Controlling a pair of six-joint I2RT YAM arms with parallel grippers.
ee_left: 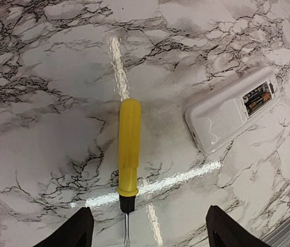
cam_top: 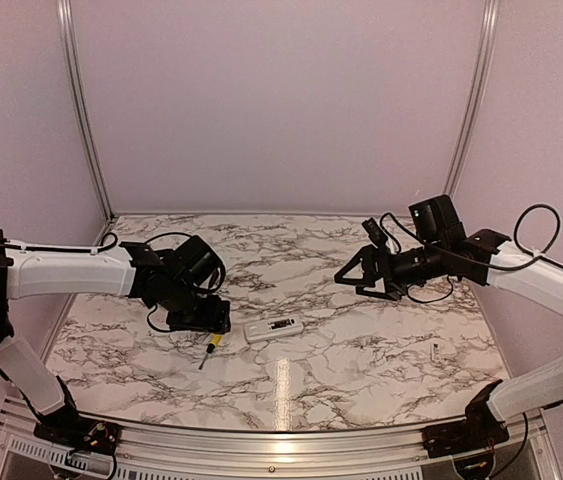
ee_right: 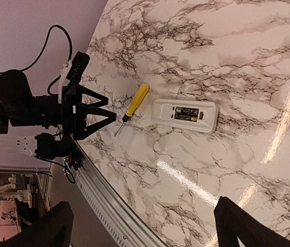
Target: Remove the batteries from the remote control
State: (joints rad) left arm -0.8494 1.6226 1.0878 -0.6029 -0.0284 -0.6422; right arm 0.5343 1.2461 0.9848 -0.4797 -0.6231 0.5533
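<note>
Both arms are bolted at the near edge of the marble table (cam_top: 361,370), and each rises outward to a bent elbow before reaching in toward the middle. On the near right of the tabletop lies a small pale battery cover, well apart from everything else. Left of centre, the yellow-handled screwdriver (ee_left: 129,149) lies flat with its metal tip toward the left gripper (cam_top: 201,318). The left arm's white forearm runs level from the left side and its wrist bends down, so this gripper hangs low over the table just beyond the tool. Its jaws stand apart with nothing in them. In the left wrist view the shaft runs between the two dark fingers (ee_left: 80,229) without touching either. Just right of the screwdriver, near the table's centre, the remote control (cam_top: 273,327) lies flat with its open recess facing up. The batteries (ee_left: 257,100) sit inside that recess at one end of the white body; their number cannot be told. Farther back on the right, the right gripper (cam_top: 346,275) is held well above the table on a forearm slanting in from the right, pointing toward the centre. Its jaws are spread wide and empty.
</note>
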